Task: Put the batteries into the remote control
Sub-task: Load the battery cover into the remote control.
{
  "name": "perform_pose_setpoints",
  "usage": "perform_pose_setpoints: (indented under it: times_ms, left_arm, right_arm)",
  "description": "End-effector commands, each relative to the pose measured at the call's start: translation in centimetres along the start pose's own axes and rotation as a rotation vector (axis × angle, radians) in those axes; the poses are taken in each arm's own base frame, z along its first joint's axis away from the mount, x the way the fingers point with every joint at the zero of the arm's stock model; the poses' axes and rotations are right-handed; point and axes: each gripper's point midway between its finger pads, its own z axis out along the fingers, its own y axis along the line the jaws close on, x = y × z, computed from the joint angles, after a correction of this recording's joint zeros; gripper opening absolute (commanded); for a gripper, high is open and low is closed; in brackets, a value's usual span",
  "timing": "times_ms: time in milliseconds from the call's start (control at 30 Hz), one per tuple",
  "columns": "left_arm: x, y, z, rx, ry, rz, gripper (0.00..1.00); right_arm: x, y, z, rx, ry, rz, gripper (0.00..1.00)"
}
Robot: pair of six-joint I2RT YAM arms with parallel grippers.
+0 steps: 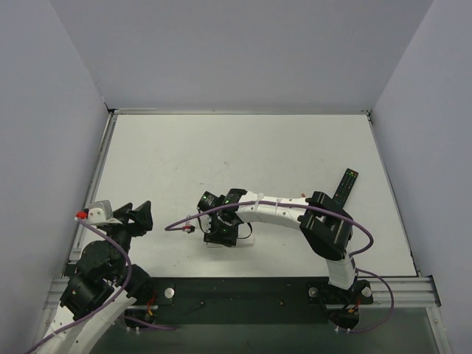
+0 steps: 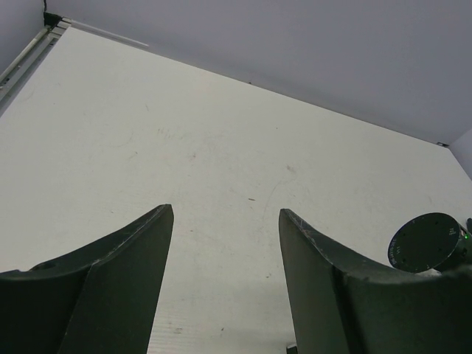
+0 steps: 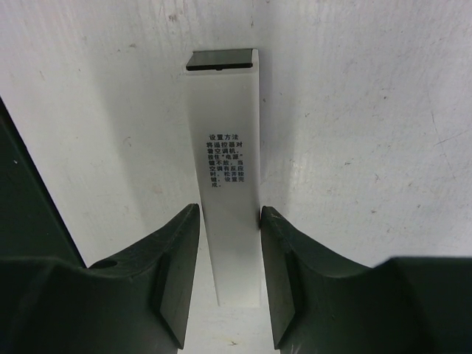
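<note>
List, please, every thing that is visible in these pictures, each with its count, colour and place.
white remote control: one, white with a dark patch at its far end, near the middle of the table's front edge
black remote: one, black with coloured buttons, far right of the table
batteries: none visible
table: one, white
walls: three, pale grey, around the table
left pincer: one, black, open and empty, near the table's left edge
right pincer: one, black, straddling the white remote control; contact unclear

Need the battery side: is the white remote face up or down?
Face down: the remote control lies flat, showing a printed label, no buttons.
</note>
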Motion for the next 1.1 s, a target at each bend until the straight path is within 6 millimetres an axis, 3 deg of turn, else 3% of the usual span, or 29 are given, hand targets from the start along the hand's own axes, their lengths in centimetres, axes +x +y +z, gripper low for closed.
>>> perform_pose_setpoints:
  times_ms: [0, 267, 400, 533, 633, 733, 767, 800, 967, 1033, 1067]
  left_arm:
    - [-1.9, -0.2, -0.8, 0.04, -0.079, -0.044, 0.69]
    - [-1.8, -0.3, -0.7, 0.043, -0.079, -0.041, 0.69]
    - [-1.6, -0.3, -0.6, 0.042, -0.072, -0.038, 0.69]
    - [-0.7, -0.9, -0.3, 0.059, -0.03, -0.045, 0.69]
    - [1.4, -2.3, 0.4, 0.091, 0.068, -0.059, 0.69]
    - [5.0, -3.8, 1.1, 0.115, 0.234, -0.071, 0.69]
    - [6.9, -4.3, 1.6, 0.103, 0.32, -0.072, 0.69]
    - [8.2, -4.8, 1.6, 0.114, 0.379, -0.076, 0.69]
    - [16.0, -8.2, 0.8, 0.191, 0.763, -0.081, 0.69]
    - [17.4, -8.7, 0.5, 0.202, 0.833, -0.071, 0.69]
    - [18.5, -8.9, 0.4, 0.196, 0.876, -0.06, 0.69]
  right_arm:
    - [-0.5, 0.9, -1.5, -0.02, -0.007, -0.033, 0.35]
    - [-0.6, 0.6, -2.2, 0.014, -0.01, -0.022, 0.43]
    - [-1.0, 0.2, -4.6, 0.055, -0.071, 0.04, 0.5]
    - [0.1, -0.5, -6.5, 0.093, -0.128, 0.213, 0.54]
    - [1.3, -1.4, -8.0, 0.118, -0.188, 0.453, 0.53]
    - [2.7, -2.4, -9.4, 0.167, -0.252, 0.719, 0.53]
    - [3.9, -2.3, -8.9, 0.187, -0.239, 0.779, 0.53]
    - [4.7, -3.0, -9.7, 0.239, -0.258, 0.838, 0.53]
    - [6.9, -2.0, -8.6, 0.249, -0.258, 1.135, 0.52]
    - [7.7, -1.3, -7.6, 0.24, -0.245, 1.189, 0.5]
    - [7.2, -1.2, -7.5, 0.223, -0.27, 1.226, 0.49]
